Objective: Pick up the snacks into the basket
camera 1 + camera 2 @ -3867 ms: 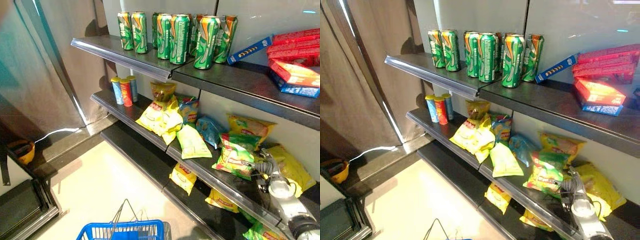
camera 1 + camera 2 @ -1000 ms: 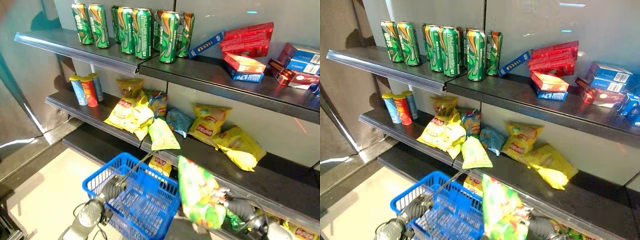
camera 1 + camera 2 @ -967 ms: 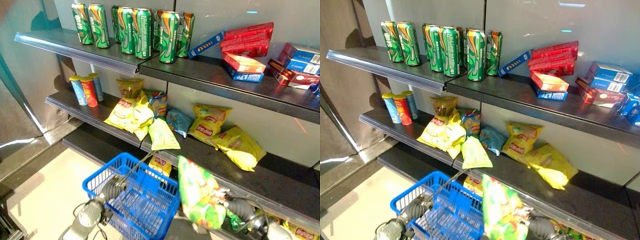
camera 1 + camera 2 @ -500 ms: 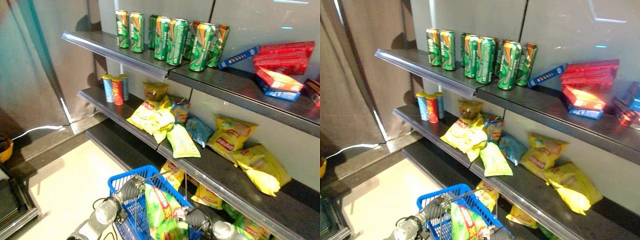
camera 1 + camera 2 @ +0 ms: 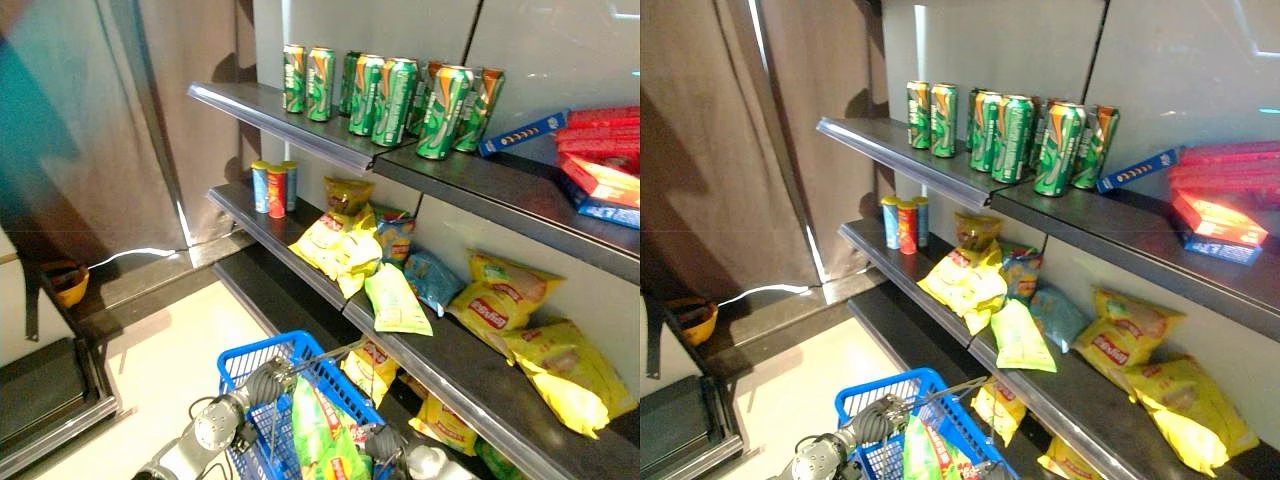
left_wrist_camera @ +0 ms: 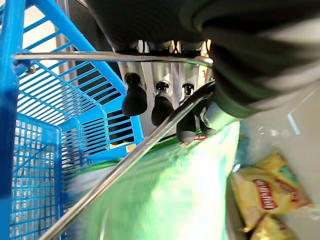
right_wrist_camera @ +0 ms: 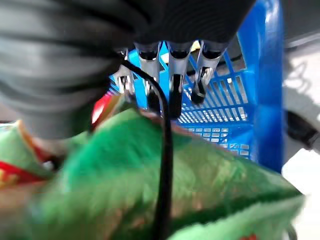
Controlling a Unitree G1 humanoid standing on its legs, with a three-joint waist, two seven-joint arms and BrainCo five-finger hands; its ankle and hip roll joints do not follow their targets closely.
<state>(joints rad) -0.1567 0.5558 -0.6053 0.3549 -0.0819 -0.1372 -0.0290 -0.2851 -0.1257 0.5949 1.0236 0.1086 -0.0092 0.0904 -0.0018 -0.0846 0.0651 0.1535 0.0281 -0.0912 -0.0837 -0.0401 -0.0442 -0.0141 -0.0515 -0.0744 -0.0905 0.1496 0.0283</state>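
A blue wire basket (image 5: 262, 360) hangs low in front of the shelves. My left hand (image 5: 263, 383) is shut on its metal handle (image 6: 125, 167), the fingers (image 6: 134, 100) curled over the wire. A green snack bag (image 5: 322, 432) stands upright in the basket's mouth, towards its right side. My right hand (image 5: 385, 443) is opening on the bag from the right. In the right wrist view its fingers (image 7: 172, 80) curl over the green bag (image 7: 150, 190), with the blue mesh (image 7: 220, 115) just beyond them. The bag's lower end is hidden inside the basket.
The top shelf carries green cans (image 5: 400, 90) and red and blue boxes (image 5: 600, 150). Chip tubes (image 5: 272, 187) and several yellow and blue snack bags (image 5: 345, 245) lie on the middle shelf. More bags (image 5: 372, 365) lie on the bottom shelf. Pale floor (image 5: 170, 360) spreads to the left.
My right hand has carried the green bag leftward from the middle shelf to over the basket and lowered it into the mouth. The camera has swung, shifting the whole picture.
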